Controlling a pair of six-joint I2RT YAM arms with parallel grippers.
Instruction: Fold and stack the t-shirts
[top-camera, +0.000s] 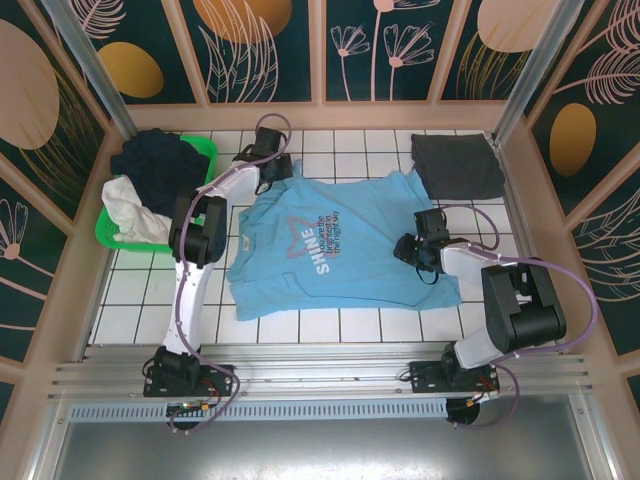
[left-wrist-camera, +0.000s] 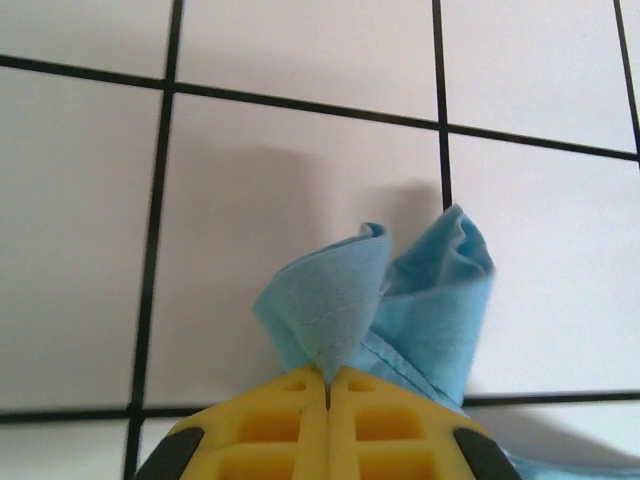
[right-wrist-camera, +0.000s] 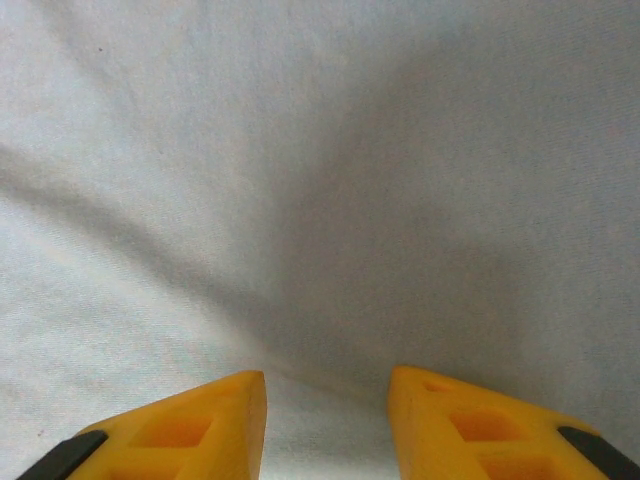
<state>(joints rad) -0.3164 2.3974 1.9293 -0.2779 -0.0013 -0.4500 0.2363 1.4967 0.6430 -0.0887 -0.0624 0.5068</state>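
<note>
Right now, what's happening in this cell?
Two arms are working the light blue t-shirt, which is spread print-up on the tiled table. The left tool is shut on a pinch of cloth at its far left corner. The right tool is open over the shirt's right side, gripping nothing. A dark grey t-shirt lies folded at the far right. The green basket on the left holds more clothes. The blue shirt isn't folded yet.
</note>
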